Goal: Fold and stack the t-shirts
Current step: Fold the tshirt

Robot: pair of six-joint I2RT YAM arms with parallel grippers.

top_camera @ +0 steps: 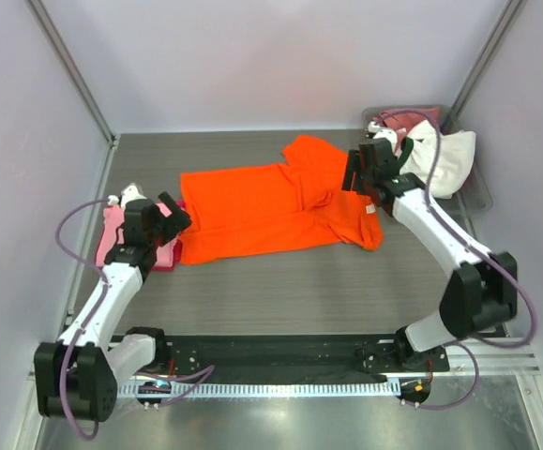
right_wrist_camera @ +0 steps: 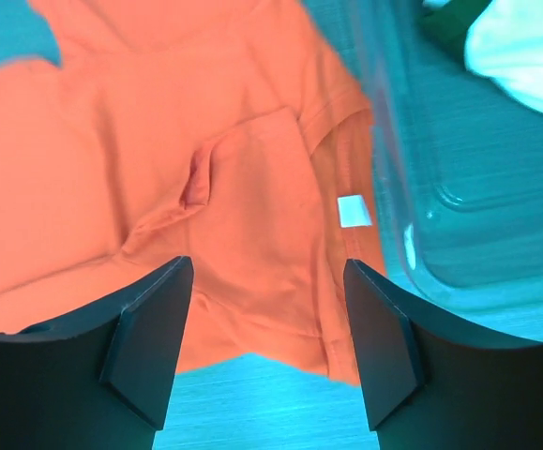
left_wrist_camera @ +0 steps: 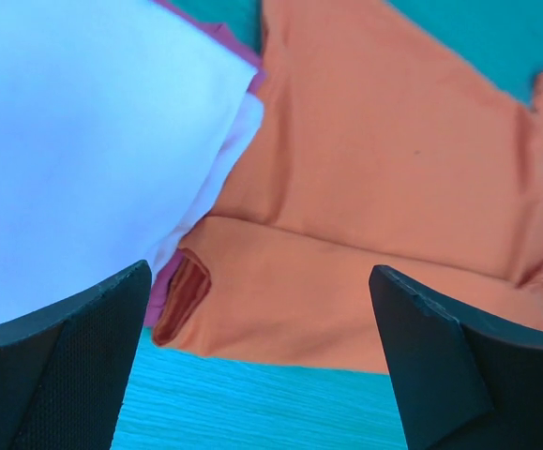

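I am keeping both hands spread, gripping nothing: left hand (top_camera: 170, 221) over the left end of the orange t-shirt (top_camera: 271, 211), right hand (top_camera: 365, 171) over its right end. The shirt is lying on the worktop (top_camera: 280, 286), seemingly only partly folded. Pink shirts (top_camera: 112, 236) are lying stacked at left; others are waiting in the bin (top_camera: 482, 192).

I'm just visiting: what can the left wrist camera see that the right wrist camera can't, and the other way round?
Only the left wrist view: a pale folded shirt with a magenta layer under it, at the orange hem's edge.
Only the right wrist view: a clear bin holding white cloth, and a small white tag on the orange fabric.
Both: the orange t-shirt lying spread out, seen between open, empty jaws, the left gripper in one and the right gripper in the other.
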